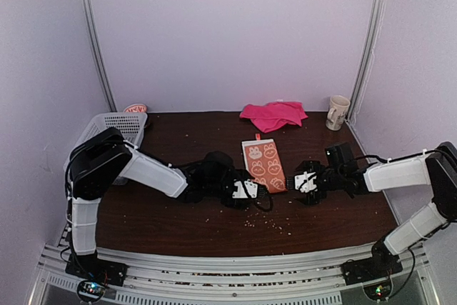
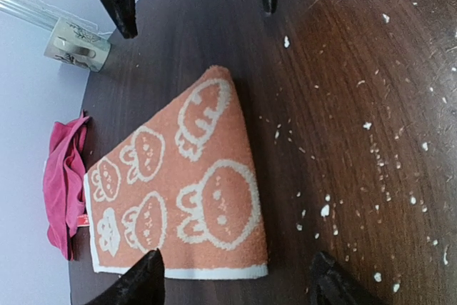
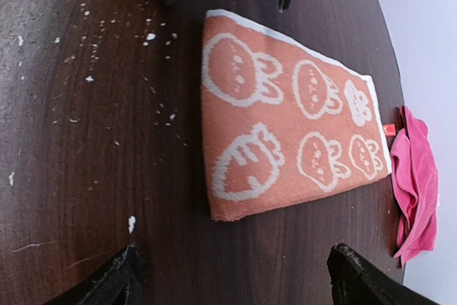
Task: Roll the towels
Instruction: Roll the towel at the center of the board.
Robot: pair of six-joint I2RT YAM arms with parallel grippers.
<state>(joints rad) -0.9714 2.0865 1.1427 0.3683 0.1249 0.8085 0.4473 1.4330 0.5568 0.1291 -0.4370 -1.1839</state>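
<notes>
The orange towel [image 1: 263, 164] with cream cartoon figures lies flat and folded in the middle of the table. It also shows in the left wrist view [image 2: 186, 183] and in the right wrist view [image 3: 285, 119]. My left gripper [image 1: 263, 194] is open at the towel's near left corner, its jaws [image 2: 235, 280] astride that corner and low over the table. My right gripper [image 1: 290, 185] is open just off the near right corner, empty [image 3: 235, 262]. The pink towel [image 1: 273, 114] lies crumpled at the back, apart from both grippers.
A cream mug [image 1: 338, 112] stands at the back right corner. A white lattice basket [image 1: 114, 130] sits at the back left. Pale crumbs [image 1: 275, 225] are scattered over the dark wooden table in front of the towel.
</notes>
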